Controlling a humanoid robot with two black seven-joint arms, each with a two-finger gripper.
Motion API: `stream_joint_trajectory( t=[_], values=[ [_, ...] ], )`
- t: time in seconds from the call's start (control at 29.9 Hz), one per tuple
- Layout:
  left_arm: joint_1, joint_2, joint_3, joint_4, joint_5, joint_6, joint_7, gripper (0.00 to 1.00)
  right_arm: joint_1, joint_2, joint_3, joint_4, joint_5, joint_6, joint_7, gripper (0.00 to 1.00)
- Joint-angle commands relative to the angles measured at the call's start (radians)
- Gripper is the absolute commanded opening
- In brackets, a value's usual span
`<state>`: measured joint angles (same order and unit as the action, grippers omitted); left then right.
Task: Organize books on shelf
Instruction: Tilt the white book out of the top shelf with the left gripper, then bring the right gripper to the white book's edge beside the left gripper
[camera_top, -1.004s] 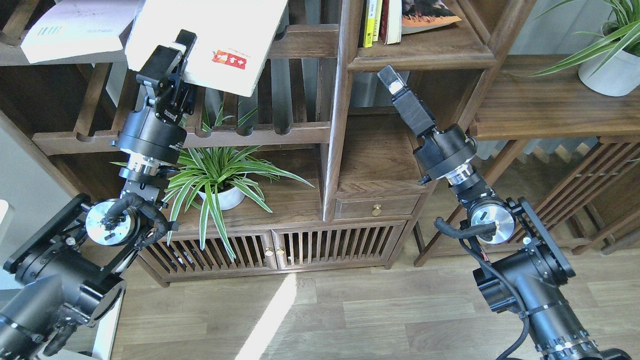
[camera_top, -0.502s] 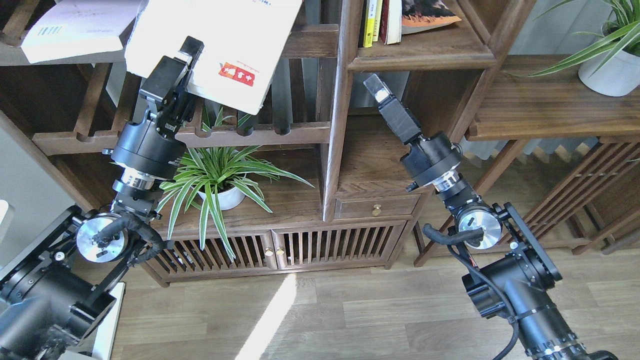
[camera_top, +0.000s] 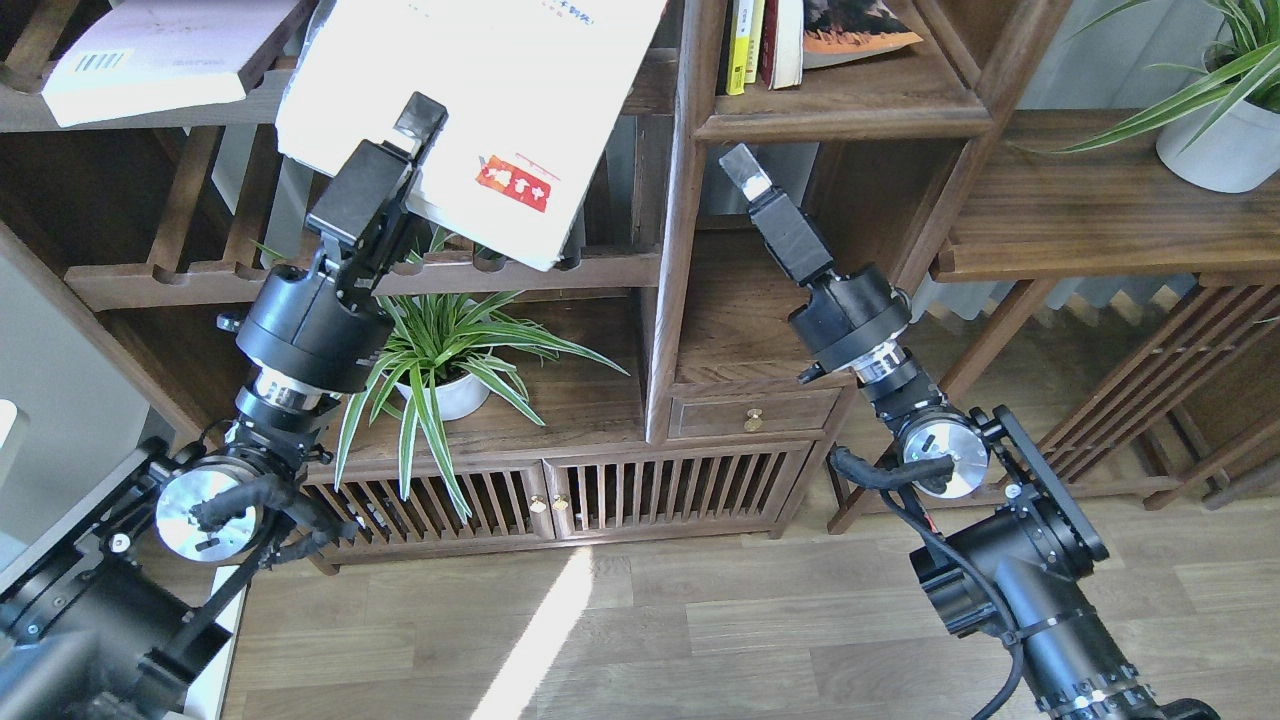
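Note:
My left gripper (camera_top: 408, 150) is shut on the lower edge of the large white book (camera_top: 480, 90) with a small red label (camera_top: 514, 183), holding it tilted in front of the slatted rack. The pale lilac-white book (camera_top: 150, 50) with a barcode lies on the upper left rack. The red-and-dark pictorial book (camera_top: 850, 25) lies tilted on the solid shelf (camera_top: 840, 125) at the upper right, beside thin yellow and red upright books (camera_top: 745, 45). My right gripper (camera_top: 742, 168) points up just below that shelf, empty; its fingers cannot be told apart.
A spider plant in a white pot (camera_top: 440, 385) stands below the left gripper. The scalloped rack rail (camera_top: 520, 270) runs under the held book. A drawer with a brass knob (camera_top: 752, 415) sits under the right gripper. A side table (camera_top: 1100, 220) carries another potted plant (camera_top: 1215, 150).
My left gripper has carried the white book to the right, away from the lilac book. My right gripper has moved left, towards the bookcase post.

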<state>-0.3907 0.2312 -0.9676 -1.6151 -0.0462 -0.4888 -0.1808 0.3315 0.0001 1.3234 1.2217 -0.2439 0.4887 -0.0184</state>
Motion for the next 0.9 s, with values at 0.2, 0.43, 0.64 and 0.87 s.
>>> stream_joint_trajectory(
  t=[0.2,0.43,0.64,0.87],
  values=[
    [0.027,0.005,0.001,-0.008,0.023,0.000,0.001,0.03,0.029,0.000,-0.006,0.001,0.009,0.000,0.000,0.94],
    [0.027,0.004,0.001,-0.011,0.045,0.000,0.001,0.03,0.053,0.000,-0.027,0.012,0.014,0.000,0.000,0.94],
    [0.013,-0.009,0.009,-0.011,0.069,0.000,0.004,0.03,0.075,0.000,-0.049,0.016,0.014,0.000,0.000,0.93],
    [0.006,-0.038,0.017,-0.011,0.077,0.000,0.024,0.03,0.081,0.000,-0.075,0.016,0.014,0.000,0.000,0.92]
  ],
)
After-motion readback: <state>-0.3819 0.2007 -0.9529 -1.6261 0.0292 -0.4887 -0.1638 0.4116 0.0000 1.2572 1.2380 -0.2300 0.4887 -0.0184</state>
